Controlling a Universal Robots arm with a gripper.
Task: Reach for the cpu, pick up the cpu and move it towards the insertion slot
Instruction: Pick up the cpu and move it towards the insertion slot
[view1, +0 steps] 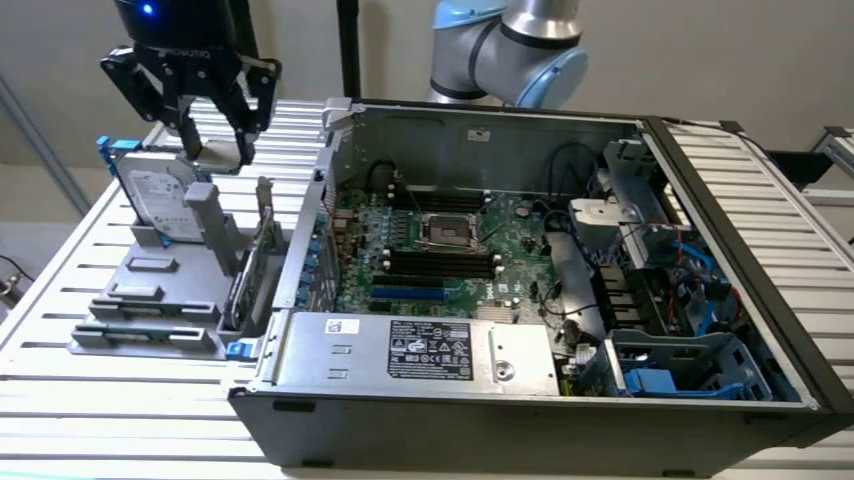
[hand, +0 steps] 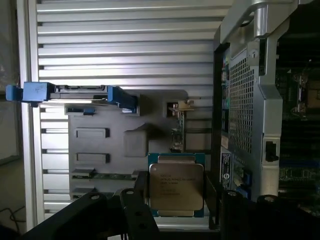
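1. Gripper (view1: 214, 125) sits in the upper left of the exterior view, above the grey parts holder (view1: 147, 300) on the slatted table (view1: 80, 400), outside the open computer case (view1: 534, 400).
2. We see the cpu (hand: 176, 187) in the wrist view pinched between the two dark fingers (hand: 137, 210), which close on its opposite side edges; its flat face turns toward the camera. In the exterior view it shows as a small pale plate between the fingertips, lifted clear of the holder.
3. We place the insertion slot (view1: 451, 231) toward the exterior view's right and lower than the gripper, inside the case on the green motherboard (view1: 514, 225), well apart from the chip.
4. We note the chip's matte silvery lid, printed text and pale blue-green rim; it is flat and nearly square. The socket is dark with a shiny metal frame.
5. Beside the gripper stands the upright hard drive (view1: 167, 195) with blue rails.
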